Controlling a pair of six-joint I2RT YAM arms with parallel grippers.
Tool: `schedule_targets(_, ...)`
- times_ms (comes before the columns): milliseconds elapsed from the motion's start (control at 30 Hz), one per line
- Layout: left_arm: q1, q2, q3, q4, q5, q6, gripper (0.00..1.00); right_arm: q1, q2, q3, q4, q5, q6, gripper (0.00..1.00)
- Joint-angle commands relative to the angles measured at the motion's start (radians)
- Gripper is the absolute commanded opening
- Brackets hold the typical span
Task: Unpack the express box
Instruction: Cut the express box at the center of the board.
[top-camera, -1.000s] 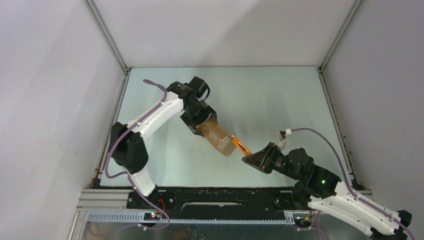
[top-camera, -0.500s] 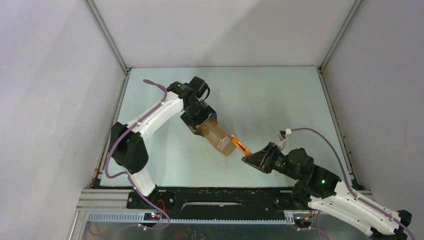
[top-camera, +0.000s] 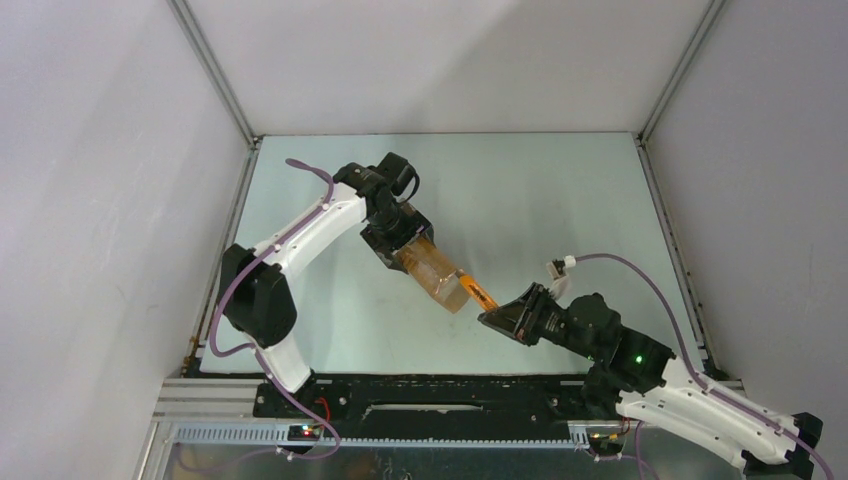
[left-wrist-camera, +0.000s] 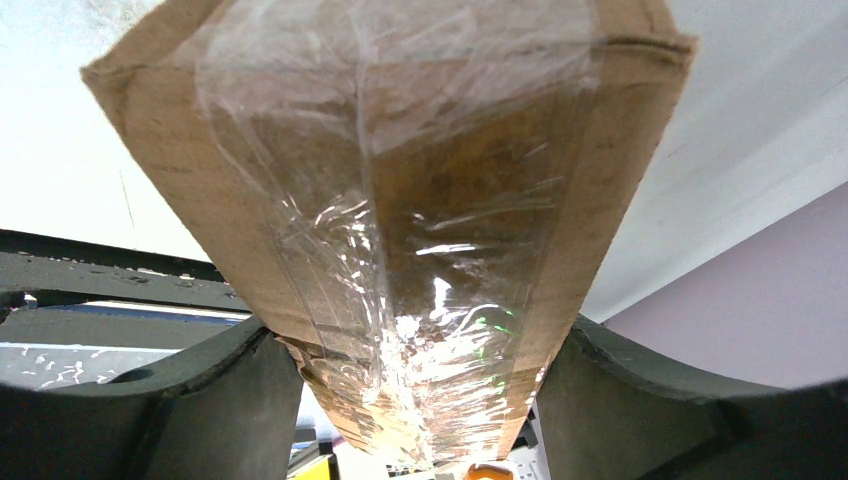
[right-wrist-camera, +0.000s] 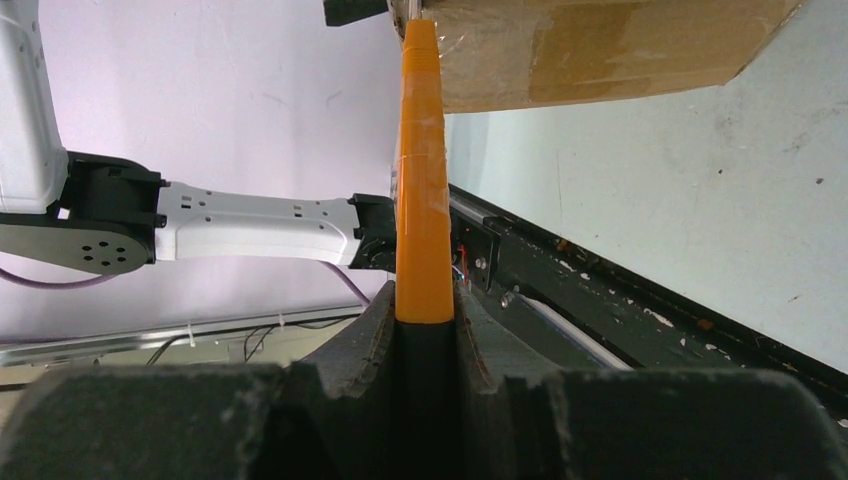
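The top external camera looked down from above and behind the arms' bases, far enough off to take in the whole table (top-camera: 560, 190). The left wrist camera sat just behind the left gripper (top-camera: 418, 258), peering out between its fingers (left-wrist-camera: 200, 400) at the taped express box (left-wrist-camera: 400, 200), so near that it filled the middle of the frame. The right wrist camera looked forward along the right gripper (top-camera: 497, 318) and the orange utility knife (right-wrist-camera: 423, 200) clamped there, to a corner of that same box just past the tip; the overhead view held both too.
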Motion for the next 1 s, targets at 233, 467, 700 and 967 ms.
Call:
schedule_targets(233,0.004,-0.009,-0.001,0.029,0.053,-0.027,0.52,0.014,0.065,-0.004,0.104,-0.089,-0.012,0.0)
schedule_targets(467,0.002,-0.002,0.011,0.018,0.046,-0.03,0.52,0.016,0.098,-0.003,0.14,-0.124,-0.011,0.0)
schedule_targets(700,0.003,0.001,0.0,0.009,0.028,-0.027,0.52,-0.01,0.018,-0.003,0.077,-0.146,-0.01,0.0)
schedule_targets(967,0.003,-0.001,-0.008,0.007,0.033,-0.014,0.51,-0.063,0.05,-0.002,0.134,-0.321,-0.04,0.0)
